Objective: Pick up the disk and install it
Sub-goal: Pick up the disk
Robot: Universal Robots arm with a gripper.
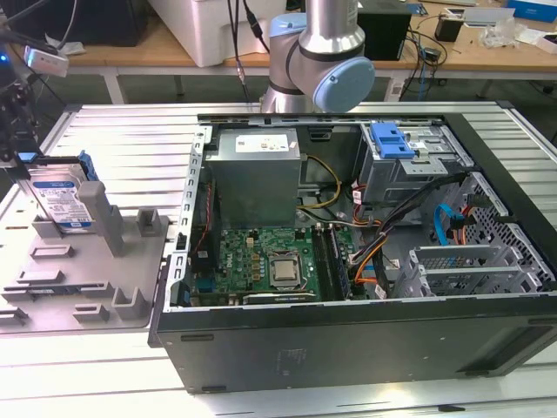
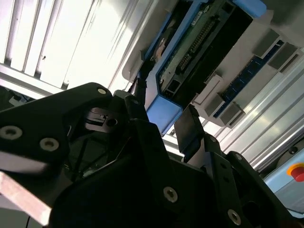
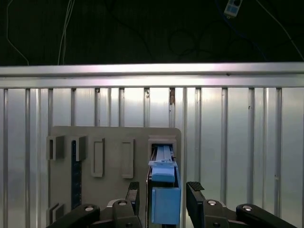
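**Gripper straddling disk in holder, not clamped**

Exterior view, left to right:
- The gripper (image 1: 17,157) hangs at the exterior view's left edge of the slotted aluminium table (image 1: 130,139), right over the top edge of the disk (image 1: 63,202).
- The disk stands upright on edge in a slot at the far corner of the grey holder plate (image 1: 87,292), on the exterior view's left. Its label faces that camera and the blue rail runs round it.
- The plate lies flat along that same table edge.

Jaws:
- In the first wrist view, the black fingers (image 3: 133,192) sit one on each side of the disk (image 3: 164,204), with a thin gap showing on both sides.
- So the jaws are open a bit wider than the disk and grip nothing.
- In the second wrist view, the disk's blue corner (image 2: 164,111) sits between the fingers (image 2: 190,130). I can't tell contact from that angle.

Rest of the table:
- The open PC case (image 1: 348,348) covers the middle and the exterior view's right.
- Inside it, the power supply (image 1: 257,170) sits by the far wall.
- The motherboard (image 1: 252,257) lies nearer the camera.
- The drive cage (image 1: 426,165) is in the far corner on the exterior view's right, with the blue latch bracket (image 1: 392,139) on top.
- The thin blue cables (image 1: 448,222) run just beside the cage.
- The arm's base joint (image 1: 318,61) stands past the case's far edge.
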